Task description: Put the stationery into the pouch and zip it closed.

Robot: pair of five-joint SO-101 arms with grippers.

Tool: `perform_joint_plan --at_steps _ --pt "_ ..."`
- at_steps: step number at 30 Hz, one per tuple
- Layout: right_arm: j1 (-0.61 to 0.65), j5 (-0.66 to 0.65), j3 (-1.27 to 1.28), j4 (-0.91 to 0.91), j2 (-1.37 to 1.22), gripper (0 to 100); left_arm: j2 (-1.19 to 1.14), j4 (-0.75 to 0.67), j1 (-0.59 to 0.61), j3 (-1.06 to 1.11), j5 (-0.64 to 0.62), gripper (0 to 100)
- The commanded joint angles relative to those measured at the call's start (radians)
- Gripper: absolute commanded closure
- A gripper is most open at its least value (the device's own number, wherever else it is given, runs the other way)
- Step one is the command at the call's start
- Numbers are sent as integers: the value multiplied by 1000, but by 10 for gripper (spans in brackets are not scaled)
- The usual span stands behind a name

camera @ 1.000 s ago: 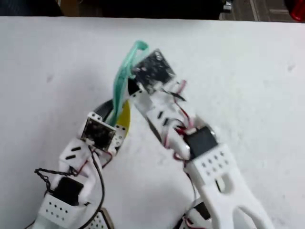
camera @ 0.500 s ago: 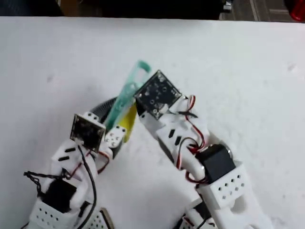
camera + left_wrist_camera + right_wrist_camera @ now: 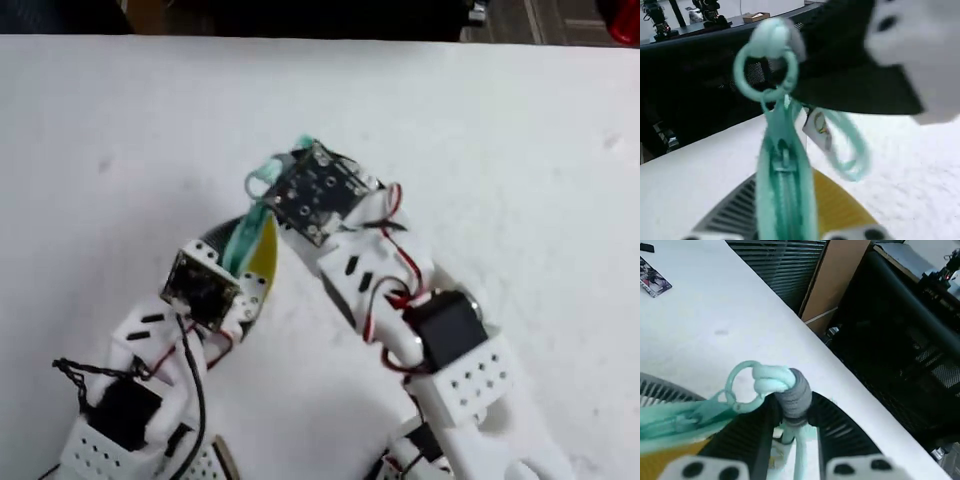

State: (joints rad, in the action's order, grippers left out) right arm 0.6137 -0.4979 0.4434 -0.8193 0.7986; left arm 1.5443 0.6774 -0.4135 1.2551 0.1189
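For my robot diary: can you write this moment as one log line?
left gripper: shut on pouch | right gripper: shut on strap cord

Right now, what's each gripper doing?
Left gripper: jaws closed on the pouch.
Right gripper: jaws closed on the pouch's strap cord.

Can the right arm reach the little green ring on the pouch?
Probably yes. The right gripper is shut on the teal cord that sits right next to the ring at the end of the pouch, and nothing lies between them.
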Motion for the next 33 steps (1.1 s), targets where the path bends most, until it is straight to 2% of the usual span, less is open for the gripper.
perform_joint_plan --at_steps 1,4,8,13,17,22,33 --pt "-70 -18 -63 59 -44 982 -16 5 -38 11 31 974" --pt "-128 -18 -66 70 -56 982 -16 9 -36 11 34 969" --pt "-137 -21 -66 44 -53 982 -16 9 -36 11 34 967" --pt "-143 -18 -66 47 -53 982 -16 37 -13 6 32 880" --pt "-137 -18 -66 47 -53 982 -16 29 -18 9 34 985" --pt "-168 -18 -68 90 -61 982 -16 31 -19 11 71 977" --pt "-334 -18 -68 174 -159 982 -16 37 -19 11 74 978"
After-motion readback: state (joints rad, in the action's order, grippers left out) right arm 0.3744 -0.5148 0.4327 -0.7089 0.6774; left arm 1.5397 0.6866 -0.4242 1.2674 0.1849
